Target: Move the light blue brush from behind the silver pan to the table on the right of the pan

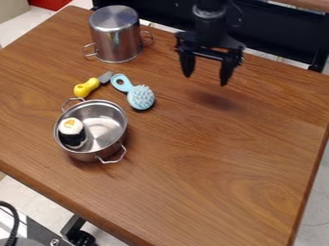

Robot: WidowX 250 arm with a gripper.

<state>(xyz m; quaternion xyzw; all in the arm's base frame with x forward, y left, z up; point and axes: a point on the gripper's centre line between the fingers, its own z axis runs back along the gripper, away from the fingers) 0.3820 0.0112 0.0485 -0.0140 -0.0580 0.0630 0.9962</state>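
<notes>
My gripper (206, 77) hangs open over the upper right part of the wooden table, with nothing between its fingers and a shadow on the wood below. Left of it lies a light blue brush (140, 96) with a looped handle. Beside the brush is a small tool with a yellow handle (86, 88) and a grey blade. An upright metal pot (116, 120) stands at the left, holding a sushi roll piece (71, 131) with a white top and black side. Behind them a second metal pot (115, 38) stands upside down.
The wooden table (212, 178) has its right edge running down the right side of the view. Dark rails stand behind the far edge. A black cable and metal equipment are at the bottom left, off the table.
</notes>
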